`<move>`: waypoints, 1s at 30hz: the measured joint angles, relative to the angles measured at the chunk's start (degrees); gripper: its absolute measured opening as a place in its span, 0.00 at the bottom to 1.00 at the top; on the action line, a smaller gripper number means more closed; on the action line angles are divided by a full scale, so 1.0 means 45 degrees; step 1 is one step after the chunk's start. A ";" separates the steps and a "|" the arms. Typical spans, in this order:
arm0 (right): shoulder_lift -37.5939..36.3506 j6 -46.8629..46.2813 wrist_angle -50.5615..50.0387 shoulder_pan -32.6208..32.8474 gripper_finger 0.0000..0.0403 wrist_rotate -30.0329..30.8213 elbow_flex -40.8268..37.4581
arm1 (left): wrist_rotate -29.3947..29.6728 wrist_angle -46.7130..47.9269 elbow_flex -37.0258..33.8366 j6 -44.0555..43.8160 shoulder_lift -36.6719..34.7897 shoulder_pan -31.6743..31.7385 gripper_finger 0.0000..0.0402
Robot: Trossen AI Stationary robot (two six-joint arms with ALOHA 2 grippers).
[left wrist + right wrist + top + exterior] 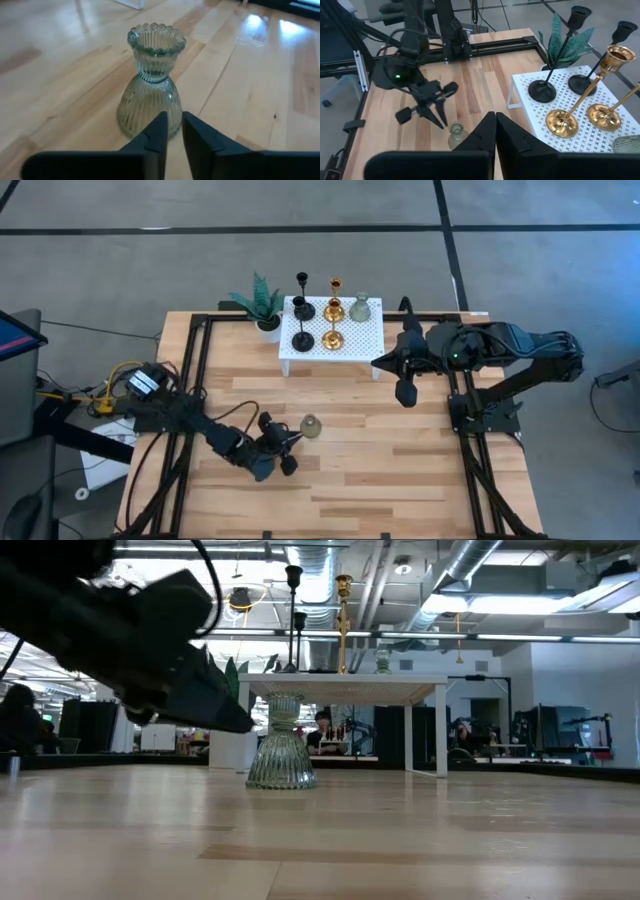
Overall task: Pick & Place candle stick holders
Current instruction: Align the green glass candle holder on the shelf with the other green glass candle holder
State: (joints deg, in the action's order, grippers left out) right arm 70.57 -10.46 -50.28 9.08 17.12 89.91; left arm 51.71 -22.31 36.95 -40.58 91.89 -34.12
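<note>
1. Nearest thing: one glassy grey-green holder (150, 85) stands upright on the bare table (400, 470), right in front of the left claw (171, 131). It looks free-standing and steady.
2. Left claw is low over the table, tips just short of that holder and not on it. The fingers (159, 129) sit nearly together with a thin gap, gripping nothing.
3. The high view agrees: left claw (283, 442) just beside the holder (311, 426), a small gap between them. In the low view the holder (281, 745) rests flat on the wood with the dark claw beside it.
4. The white perforated platform (372, 340) at the far side of the table carries five holders: two slim black ones (303, 308), two gold ones (334, 312) and one more grey-green one (360, 307). All upright, grouped close.
5. Right claw (405, 390) hangs just off the platform's right end, fingers clenched shut and empty. That arm seems to be waiting.
6. A green potted plant (262, 304) stands beside the platform's left end, not part of the job.
7. Progress, my read: one of six holders is down on the table, five are on the platform. If the job is unloading the platform, it is roughly one sixth done. If it is loading the platform, this is the last piece. I cannot tell which way from here.
8. Either way the table holder is the piece in play, and the left claw is the one positioned for it.
</note>
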 joint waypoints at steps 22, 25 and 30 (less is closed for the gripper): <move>0.0000 -0.0038 -0.0033 0.0398 0.00 -0.0010 0.0000 | -0.3289 -0.1183 0.0005 0.0072 0.0017 0.1892 0.72; 0.0000 -0.0033 -0.0058 0.0398 0.00 -0.0010 0.0000 | -0.3314 -0.1578 0.0005 0.0056 0.0017 0.2092 0.73; 0.0000 -0.0038 -0.0093 0.0398 0.00 -0.0019 0.0000 | -0.3314 -0.1816 0.0005 0.0433 0.0017 0.2163 0.74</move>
State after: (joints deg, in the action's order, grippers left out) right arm 70.57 -10.63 -50.70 10.87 17.04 89.91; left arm 36.80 -30.48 36.97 -38.63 91.96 -24.39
